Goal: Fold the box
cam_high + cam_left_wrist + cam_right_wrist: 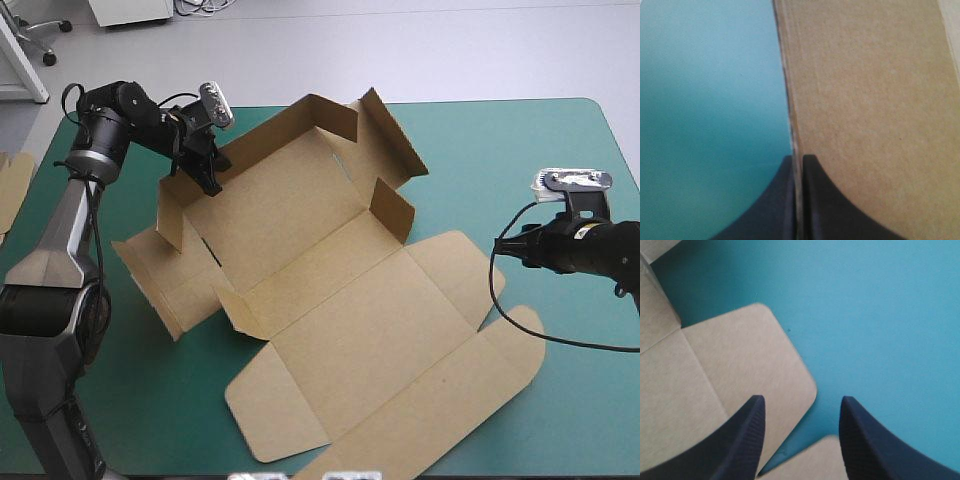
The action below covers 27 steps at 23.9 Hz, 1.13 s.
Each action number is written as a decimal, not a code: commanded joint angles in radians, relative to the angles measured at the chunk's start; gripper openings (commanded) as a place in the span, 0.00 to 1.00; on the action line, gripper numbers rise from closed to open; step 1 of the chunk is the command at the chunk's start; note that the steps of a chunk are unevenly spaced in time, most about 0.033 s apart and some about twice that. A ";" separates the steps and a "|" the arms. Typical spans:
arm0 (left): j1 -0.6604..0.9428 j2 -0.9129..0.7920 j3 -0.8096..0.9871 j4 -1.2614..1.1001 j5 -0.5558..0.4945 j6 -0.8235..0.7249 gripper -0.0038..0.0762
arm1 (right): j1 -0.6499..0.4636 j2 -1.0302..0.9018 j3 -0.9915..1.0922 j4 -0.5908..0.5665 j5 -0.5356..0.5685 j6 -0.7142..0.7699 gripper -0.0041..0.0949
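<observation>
box point(340, 300): 1 | claws: 2, left claw point(797, 157), right claw point(801, 399) | spare board point(10, 190): apparently 1 | table point(560, 150): 1

box point(330, 290): near flap cut off | spare board point(12, 185): mostly cut off

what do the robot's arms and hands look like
The left arm has grey lower links and black joints toward the wrist. The visible part of the right arm is black. The left hand and right hand each have two smooth black fingers that taper to narrow tips.
</observation>
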 commanded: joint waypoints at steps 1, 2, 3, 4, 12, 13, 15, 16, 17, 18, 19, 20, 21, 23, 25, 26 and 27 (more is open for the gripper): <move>-0.058 -0.053 -0.068 0.015 -0.094 0.062 0.03 | -0.008 -0.017 -0.033 0.014 -0.036 -0.013 0.49; -0.077 -0.053 -0.077 0.044 -0.112 0.082 0.03 | -0.008 -0.017 -0.033 0.013 -0.036 -0.012 0.49; -0.095 -0.051 -0.081 0.077 -0.121 0.120 0.03 | -0.008 -0.017 -0.033 0.013 -0.036 -0.012 0.49; -0.109 -0.049 -0.086 0.102 -0.126 0.155 0.03 | -0.008 -0.017 -0.033 0.013 -0.036 -0.012 0.49; -0.211 -0.069 -0.086 0.218 -0.350 0.140 0.03 | -0.008 -0.019 -0.033 0.011 -0.040 -0.012 0.49; -0.228 -0.077 -0.085 0.252 -0.369 0.102 0.03 | -0.008 -0.019 -0.033 0.008 -0.043 -0.012 0.49; -0.265 -0.095 -0.064 0.325 -0.403 0.077 0.03 | -0.008 -0.019 -0.033 0.003 -0.050 -0.012 0.49; -0.288 -0.107 -0.046 0.359 -0.423 0.072 0.03 | -0.008 -0.019 -0.033 -0.003 -0.058 -0.012 0.49; -0.309 -0.119 -0.022 0.390 -0.451 0.054 0.03 | -0.008 -0.019 -0.033 -0.008 -0.065 -0.012 0.49; -0.330 -0.131 0.002 0.410 -0.479 0.035 0.03 | -0.008 -0.019 -0.033 -0.013 -0.069 -0.012 0.49; -0.348 -0.145 0.038 0.436 -0.503 0.019 0.03 | -0.008 -0.019 -0.033 -0.018 -0.073 -0.012 0.49; -0.382 -0.177 0.126 0.487 -0.549 -0.019 0.03 | -0.008 -0.019 -0.038 -0.032 -0.071 -0.008 0.49; -0.420 -0.217 0.231 0.553 -0.607 -0.064 0.03 | -0.008 -0.022 -0.042 -0.044 -0.068 0.002 0.49; -0.469 -0.284 0.379 0.670 -0.719 -0.149 0.03 | -0.008 -0.037 -0.045 -0.050 -0.080 0.004 0.49; -0.504 -0.349 0.501 0.757 -0.813 -0.277 0.03 | -0.008 -0.048 -0.055 -0.067 -0.081 0.007 0.49; -0.514 -0.367 0.534 0.779 -0.834 -0.317 0.03 | -0.008 -0.048 -0.060 -0.067 -0.076 0.010 0.49; -0.535 -0.406 0.614 0.852 -0.868 -0.395 0.03 | -0.008 -0.050 -0.074 -0.067 -0.059 0.015 0.49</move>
